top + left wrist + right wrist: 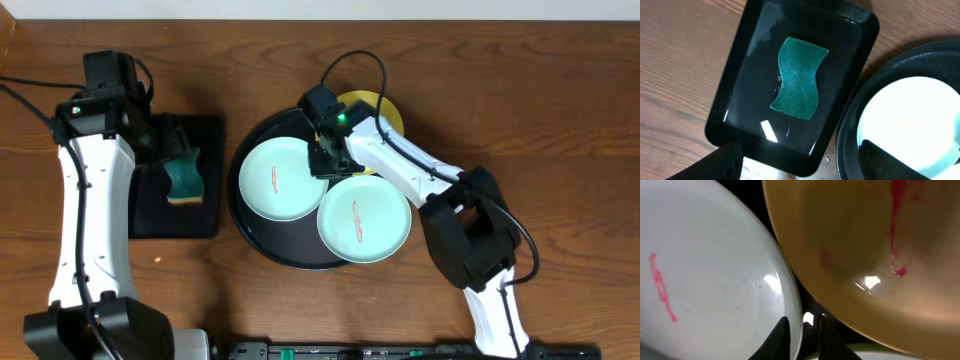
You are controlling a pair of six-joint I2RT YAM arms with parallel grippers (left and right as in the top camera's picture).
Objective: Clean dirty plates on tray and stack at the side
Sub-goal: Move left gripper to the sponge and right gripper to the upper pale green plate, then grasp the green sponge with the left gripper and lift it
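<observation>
Three plates sit on the round black tray (262, 238) at the middle of the table (500, 80). The left mint plate (283, 180) lies flat in the tray's left half with a thin red smear at its centre. The right mint plate (364, 220), smeared the same way, lies at the near right and reaches out over the rim. The yellow plate (380, 105) is at the far right edge, also reaching past the rim and partly hidden under the right arm. The right gripper (325, 160) is down between the left mint plate and the yellow plate. In the right wrist view its fingers (780, 340) stand close together, with the left mint plate's rim running down between them. Whether they already pinch that rim cannot be told (the gap beside it is dark, with only a glint showing). That view also shows a red streak on the yellow plate (865, 245), which lies just beside the left mint plate (705, 280). To the left of the round tray lies a small rectangular black tray (150, 220) holding a teal sponge (183, 175). The left gripper (800, 150) hangs above it with its jaws spread wide and nothing between them, the sponge (799, 80) lying flat in the wet, glossy tray below.
</observation>
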